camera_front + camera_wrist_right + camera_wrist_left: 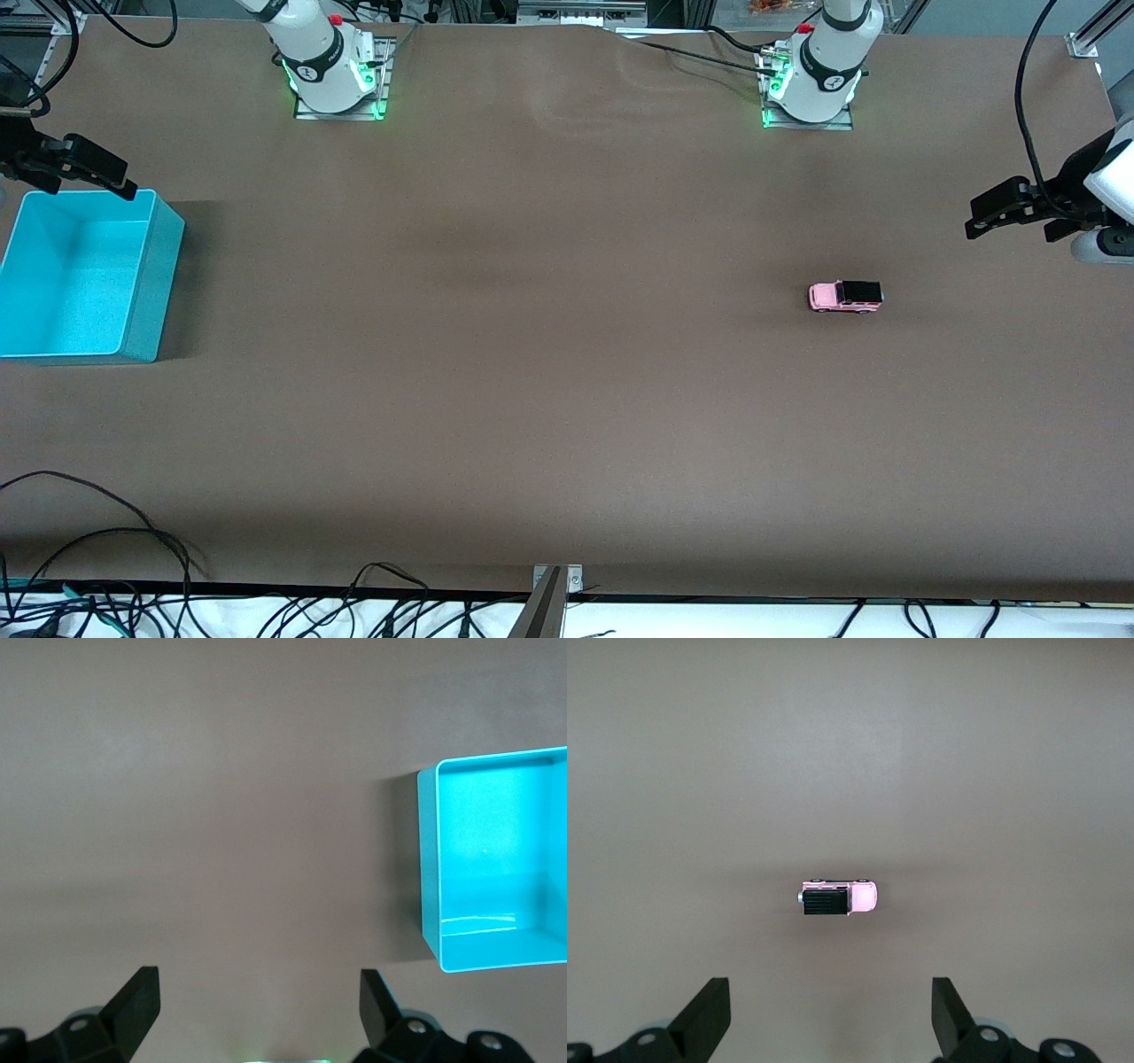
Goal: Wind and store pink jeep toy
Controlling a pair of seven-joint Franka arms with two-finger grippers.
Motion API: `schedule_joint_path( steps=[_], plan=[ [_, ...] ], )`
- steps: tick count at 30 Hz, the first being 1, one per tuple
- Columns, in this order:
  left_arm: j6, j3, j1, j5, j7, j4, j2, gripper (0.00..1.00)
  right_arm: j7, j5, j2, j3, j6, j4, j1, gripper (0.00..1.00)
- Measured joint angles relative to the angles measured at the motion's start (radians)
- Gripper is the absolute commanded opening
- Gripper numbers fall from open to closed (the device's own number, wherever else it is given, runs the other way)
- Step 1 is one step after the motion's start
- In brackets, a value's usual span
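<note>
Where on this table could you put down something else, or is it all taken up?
Nearly all of the brown table is bare: the whole stretch between the turquoise bin and the pink jeep toy. Nothing is crowded.

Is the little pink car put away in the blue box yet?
Not yet. Nothing looks done: the pink car sits on the table toward the left arm's end, and the blue box at the right arm's end has nothing in it. Neither hand holds anything: the left gripper hangs open up in the air near the car, the right gripper open over the box's edge. Winding up and putting away are both left.
</note>
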Motion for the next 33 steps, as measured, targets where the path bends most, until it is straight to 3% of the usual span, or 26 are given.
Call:
schedule_joint_path(
  steps=[33],
  plan=[
    [0.008,0.001,0.017,0.000,0.001,-0.002,0.002,1.00,-0.032,0.000,-0.004,-0.008,-0.001,0.000,-0.001,1.00]
  ],
)
